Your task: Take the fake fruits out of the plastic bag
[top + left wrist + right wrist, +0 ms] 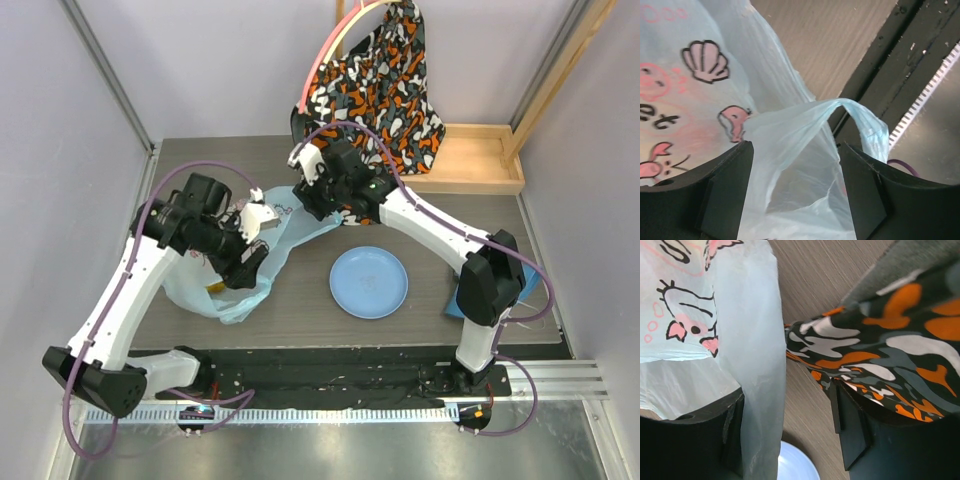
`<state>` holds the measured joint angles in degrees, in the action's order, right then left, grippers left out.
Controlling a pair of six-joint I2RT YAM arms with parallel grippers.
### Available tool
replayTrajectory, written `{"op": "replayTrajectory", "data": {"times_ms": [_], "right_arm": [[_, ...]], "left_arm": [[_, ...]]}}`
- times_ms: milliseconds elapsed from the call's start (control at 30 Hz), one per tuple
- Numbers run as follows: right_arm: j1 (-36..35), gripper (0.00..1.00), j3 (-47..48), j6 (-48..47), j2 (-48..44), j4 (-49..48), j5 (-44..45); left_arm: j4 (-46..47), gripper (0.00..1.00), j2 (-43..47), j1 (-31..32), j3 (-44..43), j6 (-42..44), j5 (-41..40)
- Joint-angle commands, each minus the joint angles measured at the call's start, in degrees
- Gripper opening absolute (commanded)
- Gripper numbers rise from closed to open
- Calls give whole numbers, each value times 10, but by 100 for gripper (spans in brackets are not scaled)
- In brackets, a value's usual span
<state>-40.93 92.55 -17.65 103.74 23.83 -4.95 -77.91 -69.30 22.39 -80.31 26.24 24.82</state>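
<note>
Nearest you, your left gripper [796, 150] stands with its jaws spread. A loop handle of the thin translucent light-blue plastic bag [232, 290] hangs slack between them, and nothing is pinched. The bag lies crumpled on the brown table [300, 325], with a yellow fake fruit [213, 287] showing through its film. The rest of its contents are hidden. The round pale-blue plate [369, 282] sits apart to the right. Farther back, your right gripper [785, 405] is also spread, with bag film against one finger and the black, orange and white patterned fabric [385, 80] over the other.

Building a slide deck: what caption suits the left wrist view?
Open left gripper straddles the light-blue plastic bag beside its loop handle.
</note>
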Motion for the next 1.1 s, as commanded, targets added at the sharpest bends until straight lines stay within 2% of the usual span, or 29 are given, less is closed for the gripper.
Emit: {"op": "replayTrajectory", "data": {"times_ms": [0,133,233,267,400,533,600,633,667,733,767,800,833,867,900,967,1000,1067], "right_arm": [[6,63,9,10,-14,-2,5],[13,63,10,15,1,-1,5],[19,63,26,25,19,2,5],[19,63,34,28,22,2,6],[25,63,51,27,41,1,10],[28,63,64,31,53,1,8],[28,63,69,32,57,0,6],[28,63,71,31,57,1,6],[28,62,72,31,58,0,6],[28,60,71,25,54,1,6],[28,56,67,18,52,0,6],[29,53,64,12,51,1,6],[29,51,62,7,51,1,6],[30,41,61,-3,52,2,6],[29,35,65,-6,63,2,6],[30,13,96,-14,85,10,4],[30,1,113,-12,96,12,5],[36,1,174,-5,136,10,7]], "left_arm": [[-173,74,22,12,-64,29,-28],[-173,75,25,43,-64,0,-20],[-172,74,33,96,-17,-28,-3],[-173,74,42,99,3,-34,19],[-172,77,65,119,33,-33,13],[-171,79,32,163,33,-32,9],[-159,72,5,174,44,-36,1],[-147,65,-3,178,48,-42,-30],[-129,54,-10,178,53,-50,-44],[-116,39,-30,178,50,-51,-97],[-88,19,-34,177,46,-57,-131],[-80,7,-36,174,40,-58,-154],[-73,0,-35,159,29,-59,-196],[-57,0,-33,145,24,-61,-215],[-47,0,-30,105,18,-67,-233],[7,0,-8,49,8,-73,-297],[34,0,2,-13,5,-77,-322],[133,0,23,-71,-3,-84,-375]]}}
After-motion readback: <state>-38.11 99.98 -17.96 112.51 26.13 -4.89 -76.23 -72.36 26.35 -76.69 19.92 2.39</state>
